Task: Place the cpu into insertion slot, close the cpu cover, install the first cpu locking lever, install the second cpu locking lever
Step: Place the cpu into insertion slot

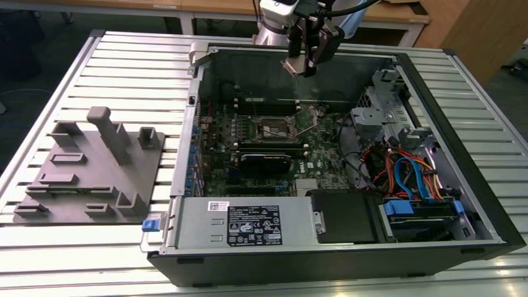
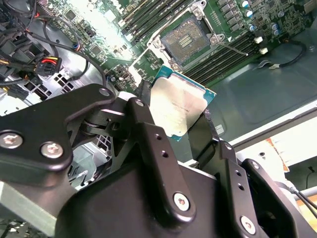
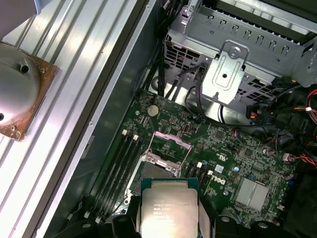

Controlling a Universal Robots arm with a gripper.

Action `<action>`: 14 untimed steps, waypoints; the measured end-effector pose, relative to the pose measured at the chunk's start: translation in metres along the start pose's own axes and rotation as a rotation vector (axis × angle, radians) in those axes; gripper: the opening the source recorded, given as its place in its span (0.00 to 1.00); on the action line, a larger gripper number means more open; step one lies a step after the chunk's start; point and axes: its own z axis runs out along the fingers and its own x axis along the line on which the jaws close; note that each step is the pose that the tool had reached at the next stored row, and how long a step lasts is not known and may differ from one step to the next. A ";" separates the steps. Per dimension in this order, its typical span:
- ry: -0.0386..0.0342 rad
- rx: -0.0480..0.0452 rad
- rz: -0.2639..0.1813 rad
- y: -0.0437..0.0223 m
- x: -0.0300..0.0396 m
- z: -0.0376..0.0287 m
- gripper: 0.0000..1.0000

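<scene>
The gripper (image 2: pixel 178 114) is clamped on the cpu (image 2: pixel 181 105), pinching it by two opposite edges with the dull metal top facing the wrist cameras. The chip is in the air, well apart from the insertion slot (image 2: pixel 190 42), which lies uncovered on the green motherboard (image 3: pixel 233 148) with its contact field showing (nothing is seated in it yet).

So the first step, placing the cpu, looks to be the one in hand. To my eye it calls for bringing the chip square over the socket, level, and lowering it flat.

In the exterior view the arm reaches down from above, the gripper hanging high over the far side of the open computer case (image 1: pixel 474 179).
</scene>
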 end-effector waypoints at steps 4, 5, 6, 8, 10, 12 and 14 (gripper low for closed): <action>0.0000 0.0000 0.000 0.0000 0.0000 0.0000 0.54; 0.0000 0.0000 0.000 0.0000 0.0000 0.0000 0.54; -0.0001 0.0000 0.000 0.0000 0.0000 0.0000 0.54; -0.0001 -0.0001 0.002 0.0000 0.0000 0.0000 0.54; -0.0008 -0.0002 0.010 0.0000 0.0000 0.0000 0.54; -0.0016 -0.0003 0.018 0.0000 0.0000 0.0000 0.54; -0.0024 -0.0005 0.026 0.0000 0.0000 0.0000 0.54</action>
